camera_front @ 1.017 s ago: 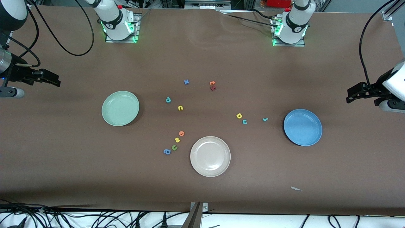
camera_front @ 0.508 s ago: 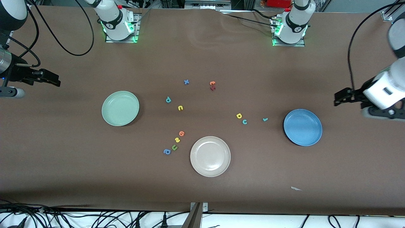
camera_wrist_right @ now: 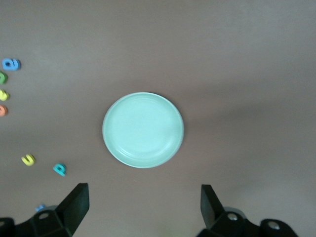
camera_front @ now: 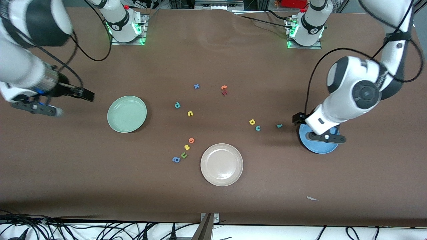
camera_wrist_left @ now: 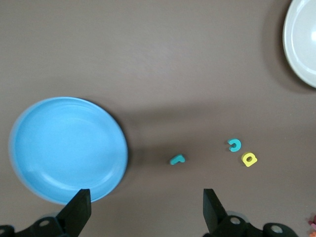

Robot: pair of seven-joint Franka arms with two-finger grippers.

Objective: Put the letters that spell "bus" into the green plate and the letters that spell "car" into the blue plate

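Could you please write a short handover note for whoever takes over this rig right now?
Left end effector: open, empty, up over the table at the round medium-blue plate's rim, near the thin teal foam "r".
Right end effector: open, empty, up over the table beside the round mint-green plate.
Still on the table: teal "b", yellow "u", yellow "s", yellow "a", teal "c", and the "r".
Done: nothing; the green plate is empty and no letter shows in the blue one.
Left: all six letters, "bus" to green, "car" to blue.
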